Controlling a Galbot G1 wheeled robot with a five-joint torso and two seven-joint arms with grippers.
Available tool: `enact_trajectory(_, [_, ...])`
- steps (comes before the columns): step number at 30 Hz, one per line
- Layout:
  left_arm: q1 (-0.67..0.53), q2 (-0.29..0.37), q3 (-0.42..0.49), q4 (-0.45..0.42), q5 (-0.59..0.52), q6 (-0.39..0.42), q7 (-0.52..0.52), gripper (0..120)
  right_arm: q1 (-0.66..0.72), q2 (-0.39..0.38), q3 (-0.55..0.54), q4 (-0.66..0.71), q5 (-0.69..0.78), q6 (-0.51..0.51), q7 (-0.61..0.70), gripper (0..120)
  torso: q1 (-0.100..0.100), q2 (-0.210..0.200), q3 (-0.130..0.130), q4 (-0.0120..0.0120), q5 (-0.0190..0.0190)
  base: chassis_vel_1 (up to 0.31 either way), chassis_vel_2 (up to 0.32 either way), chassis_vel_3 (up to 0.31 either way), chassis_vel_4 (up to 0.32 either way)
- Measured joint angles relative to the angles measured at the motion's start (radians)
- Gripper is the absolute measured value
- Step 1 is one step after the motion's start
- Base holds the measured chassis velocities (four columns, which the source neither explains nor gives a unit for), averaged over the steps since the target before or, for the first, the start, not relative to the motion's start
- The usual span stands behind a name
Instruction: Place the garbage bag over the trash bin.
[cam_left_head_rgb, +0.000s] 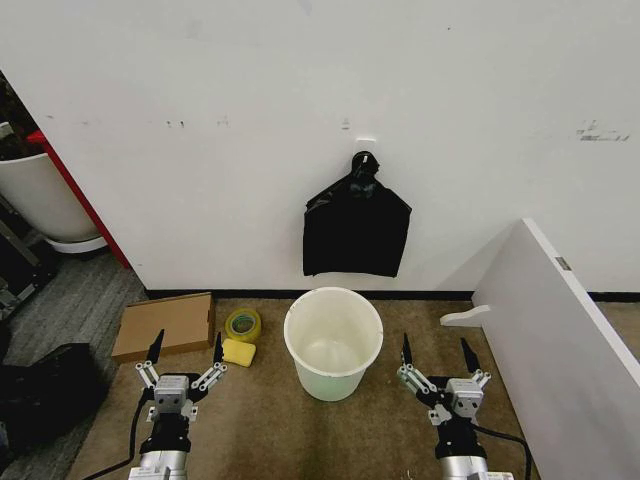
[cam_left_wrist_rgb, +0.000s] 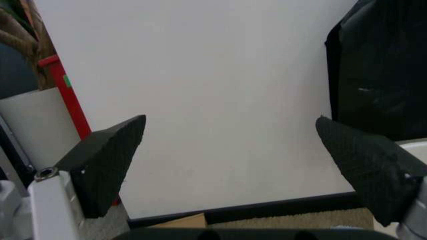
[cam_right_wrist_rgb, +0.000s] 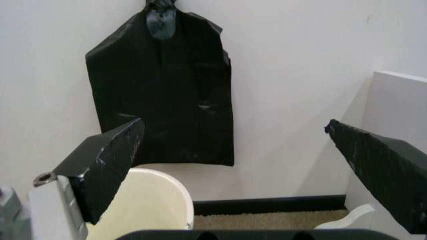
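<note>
Black plastic, the garbage bag (cam_left_head_rgb: 356, 232) hangs flat from a hook on the wall, straight above the trash bin (cam_left_head_rgb: 333, 342), which stands empty on the carpet. We hold our left claw (cam_left_head_rgb: 185, 351) spread wide beside the yellow sponge (cam_left_head_rgb: 238, 352), and our right claw (cam_left_head_rgb: 437, 352) equally spread on the bin's other side, both touching nothing.

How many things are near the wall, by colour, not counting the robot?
Black: 1, the garbage bag hanging on the wall
White: 1, the trash bin
Yellow: 2, tape roll and sponge
Brown: 1, cardboard box
Total: 5
</note>
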Motion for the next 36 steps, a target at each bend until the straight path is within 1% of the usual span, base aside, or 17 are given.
enact_trajectory(10, [-0.001,-0.005,0.000,0.006,0.001,-0.003,-0.001,100,0.005,-0.005,-0.001,0.001,0.014,-0.003,-0.001,100,0.000,0.000,0.000,0.0000,0.0000,0.000,0.000,0.000,0.000])
enact_trajectory(14, [-0.002,-0.006,0.002,0.014,0.004,-0.003,-0.001,100,0.017,-0.018,-0.009,0.001,0.051,-0.016,-0.010,100,0.000,0.000,0.000,-0.0001,0.0000,0.000,0.000,0.000,0.000])
enact_trajectory(21, [0.003,-0.004,-0.006,0.020,0.003,-0.008,-0.001,100,0.101,-0.083,-0.025,-0.003,0.277,-0.090,-0.057,100,0.000,0.000,0.000,0.0000,0.0000,0.000,0.000,0.000,0.000])
enact_trajectory(22, [0.003,-0.004,-0.006,0.020,0.003,-0.008,-0.001,100,0.101,-0.083,-0.025,-0.003,0.277,-0.090,-0.057,100,0.000,0.000,0.000,0.0000,0.0000,0.000,0.000,0.000,0.000])
enact_trajectory(24, [0.003,-0.002,-0.007,0.022,0.000,-0.009,-0.001,100,0.137,-0.104,-0.027,-0.008,0.356,-0.112,-0.077,100,0.000,0.000,0.000,0.0000,0.0001,0.000,0.000,0.000,0.000])
enact_trajectory(25, [0.000,0.001,-0.006,0.026,-0.001,-0.009,-0.001,100,0.168,-0.120,-0.027,-0.015,0.420,-0.125,-0.096,100,0.000,0.000,0.000,0.0001,0.0000,0.000,0.000,0.000,0.000])
enact_trajectory(28, [-0.004,0.004,-0.003,0.031,-0.001,-0.009,0.000,100,0.193,-0.129,-0.025,-0.026,0.459,-0.130,-0.109,100,0.000,0.000,0.000,0.0001,0.0001,0.000,0.000,0.000,0.000])
enact_trajectory(29, [-0.013,0.008,0.002,0.040,-0.001,-0.008,0.003,100,0.246,-0.144,-0.017,-0.059,0.506,-0.131,-0.133,100,0.000,0.000,0.000,-0.0001,0.0001,0.000,0.000,0.000,0.000])
enact_trajectory(30, [-0.013,0.008,0.002,0.040,-0.001,-0.008,0.003,100,0.246,-0.144,-0.017,-0.059,0.506,-0.131,-0.133,100,0.000,0.000,0.000,-0.0001,0.0001,0.000,0.000,0.000,0.000])
enact_trajectory(34, [-0.024,0.009,0.008,0.054,-0.003,-0.008,0.010,100,0.327,-0.173,-0.012,-0.105,0.593,-0.135,-0.186,100,0.000,0.000,0.000,0.0002,0.0002,0.000,0.000,0.000,0.000])
enact_trajectory(36, [-0.043,0.015,0.012,0.061,-0.011,-0.005,0.019,100,0.396,-0.199,-0.004,-0.136,0.674,-0.157,-0.237,100,0.000,0.000,0.000,-0.0001,0.0001,0.000,0.000,0.000,0.000])
